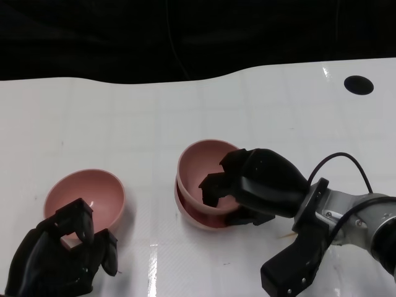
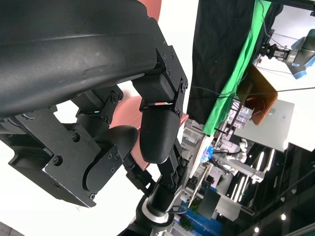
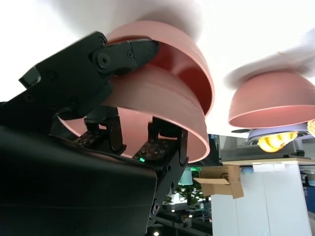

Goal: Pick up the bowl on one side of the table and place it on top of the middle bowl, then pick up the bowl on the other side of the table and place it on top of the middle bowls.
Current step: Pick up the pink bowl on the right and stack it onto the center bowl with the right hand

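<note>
Your right hand (image 1: pixel 247 185) has its fingers (image 1: pixel 213 185) hooked over the near rim of the upper pink bowl (image 1: pixel 207 164), thumb outside and the rest inside, so the wall is pinched between them. That bowl sits nested, slightly tilted, in the middle bowl (image 1: pixel 195 213) just under the fingers; the right wrist view shows the two rims one inside the other. You look to be at the point of setting it down, grip not yet let go, which would explain the tilt.

Your left hand (image 1: pixel 62 257) holds nothing, fingers loosely curled and apart, just short of the remaining pink bowl (image 1: pixel 86 198), which stands upright on the white bench (image 1: pixel 154 117) beyond the fingertips, presumably staged for the second pick.

No brand, label or writing is readable on the bowls or hands.
</note>
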You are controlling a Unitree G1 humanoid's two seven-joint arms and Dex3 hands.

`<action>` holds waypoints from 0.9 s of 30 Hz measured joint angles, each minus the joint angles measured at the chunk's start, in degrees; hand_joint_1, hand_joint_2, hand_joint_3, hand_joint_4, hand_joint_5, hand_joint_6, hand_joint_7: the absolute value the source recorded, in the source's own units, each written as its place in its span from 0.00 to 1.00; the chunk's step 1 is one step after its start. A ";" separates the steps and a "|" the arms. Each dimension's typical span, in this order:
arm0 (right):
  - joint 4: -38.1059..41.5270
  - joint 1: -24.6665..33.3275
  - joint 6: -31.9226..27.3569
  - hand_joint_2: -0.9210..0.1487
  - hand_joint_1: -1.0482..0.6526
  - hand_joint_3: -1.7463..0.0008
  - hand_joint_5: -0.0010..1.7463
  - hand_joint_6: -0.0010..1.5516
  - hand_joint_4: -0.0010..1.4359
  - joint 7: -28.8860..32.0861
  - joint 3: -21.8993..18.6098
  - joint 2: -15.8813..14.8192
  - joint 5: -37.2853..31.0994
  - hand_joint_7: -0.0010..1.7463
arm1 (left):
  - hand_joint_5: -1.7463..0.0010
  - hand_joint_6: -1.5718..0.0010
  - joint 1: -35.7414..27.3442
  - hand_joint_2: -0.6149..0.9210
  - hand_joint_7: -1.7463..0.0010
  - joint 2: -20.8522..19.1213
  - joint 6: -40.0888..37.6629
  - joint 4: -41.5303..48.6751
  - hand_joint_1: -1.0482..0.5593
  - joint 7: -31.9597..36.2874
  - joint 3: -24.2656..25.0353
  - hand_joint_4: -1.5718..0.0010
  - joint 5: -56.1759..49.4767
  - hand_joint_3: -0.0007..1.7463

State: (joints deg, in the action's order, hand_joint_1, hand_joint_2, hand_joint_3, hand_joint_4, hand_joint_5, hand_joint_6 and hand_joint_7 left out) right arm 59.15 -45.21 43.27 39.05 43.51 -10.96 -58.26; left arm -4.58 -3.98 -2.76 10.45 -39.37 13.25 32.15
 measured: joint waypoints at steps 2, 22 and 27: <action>-0.27 0.00 -0.20 0.00 0.34 0.84 0.55 0.63 0.61 0.00 0.15 -0.14 -0.02 0.09 | 0.00 0.47 0.00 0.64 0.00 -0.01 0.00 0.00 0.64 0.00 -0.08 0.41 -0.05 0.84; -1.81 0.10 -2.05 0.00 0.33 0.84 0.39 0.65 0.65 0.02 2.41 -0.87 -0.34 0.02 | 0.00 0.48 0.06 0.64 0.00 -0.03 -0.13 0.06 0.63 0.03 -0.11 0.42 -0.02 0.83; -2.04 0.19 -2.62 0.00 0.29 0.81 0.31 0.63 0.63 1.25 2.96 -0.95 -1.02 0.01 | 0.00 0.48 0.10 0.65 0.00 -0.03 -0.12 0.12 0.63 0.04 -0.15 0.42 -0.03 0.84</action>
State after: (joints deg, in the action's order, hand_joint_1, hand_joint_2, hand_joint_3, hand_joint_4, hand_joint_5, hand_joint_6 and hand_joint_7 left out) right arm 57.11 -45.01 40.65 40.31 46.47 -11.91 -59.28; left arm -4.48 -4.01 -2.88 10.57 -39.33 13.10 32.12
